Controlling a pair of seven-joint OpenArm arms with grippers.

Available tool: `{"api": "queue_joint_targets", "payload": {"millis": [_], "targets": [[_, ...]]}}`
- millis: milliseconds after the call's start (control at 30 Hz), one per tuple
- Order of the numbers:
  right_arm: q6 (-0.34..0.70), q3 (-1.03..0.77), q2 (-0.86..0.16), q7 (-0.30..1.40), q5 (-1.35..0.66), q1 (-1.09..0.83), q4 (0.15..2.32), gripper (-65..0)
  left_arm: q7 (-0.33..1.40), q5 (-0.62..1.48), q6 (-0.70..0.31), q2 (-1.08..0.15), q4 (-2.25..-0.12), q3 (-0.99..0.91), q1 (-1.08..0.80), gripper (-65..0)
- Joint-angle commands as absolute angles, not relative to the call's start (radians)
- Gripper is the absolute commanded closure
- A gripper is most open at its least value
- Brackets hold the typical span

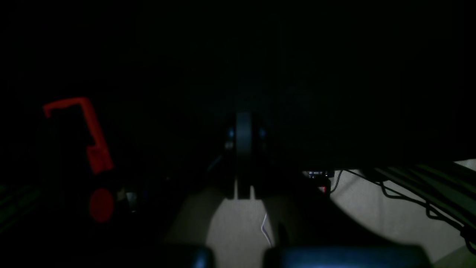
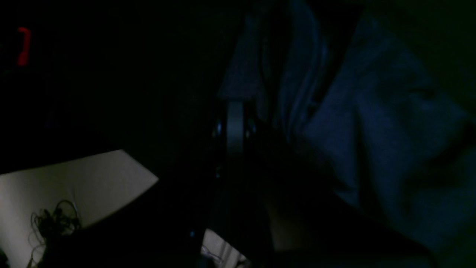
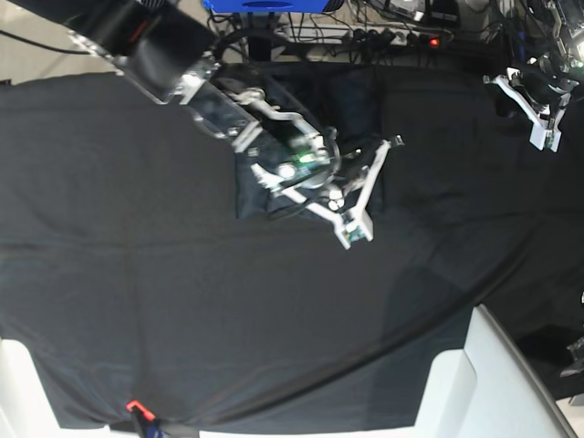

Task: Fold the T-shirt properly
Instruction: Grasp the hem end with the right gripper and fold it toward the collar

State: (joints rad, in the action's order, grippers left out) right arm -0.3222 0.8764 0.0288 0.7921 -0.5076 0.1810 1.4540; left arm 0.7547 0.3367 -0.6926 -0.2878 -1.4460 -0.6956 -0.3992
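Note:
The T-shirt [image 3: 351,105] lies as a compact dark blue-grey block at the far middle of the black tablecloth [image 3: 137,274]. My right gripper [image 3: 354,235] reaches in from the upper left and hangs over the shirt's near right part. In the right wrist view the right gripper [image 2: 235,108] is shut, and rumpled blue T-shirt [image 2: 372,130] fabric fills the right side, starting right at the tip. Whether any fabric is pinched is too dark to tell. My left gripper [image 3: 547,141] stays at the far right edge, away from the shirt. The left wrist view shows the left gripper [image 1: 243,123] shut on nothing.
A red clamp [image 3: 135,406] grips the cloth at the near edge; other clamps [image 1: 93,141] [image 2: 23,46] show in the wrist views. Cables and a power strip [image 3: 392,36] run behind the far edge. White furniture [image 3: 493,383] stands at the near right corner.

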Motion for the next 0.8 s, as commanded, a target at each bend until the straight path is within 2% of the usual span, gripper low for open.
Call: {"api": "queue_joint_targets", "payload": {"millis": [0,233,600,767], "targets": [[-0.328,0.842,0.005,0.797,-0.498,0.196,1.506,-0.2,0.743,0.344,-0.698,-0.309,-1.46,-0.704,-0.401,0.0],[-0.328,0.75,-0.104,0.832,-0.501,0.168,1.544,-0.2,0.743,0.344,-0.698,-0.308,-1.46,-0.696,-0.394,0.0],[-0.325,0.756,-0.104,0.834,-0.498,0.127,1.486,-0.2,0.743,0.344,-0.698,-0.306,-1.46,-0.696,-0.394,0.0],[-0.323,0.828,-0.107,0.831,-0.498,0.13,1.451,0.0,0.743,0.344,-0.698,-0.306,-1.46,-0.696,-0.394,0.0]]}}
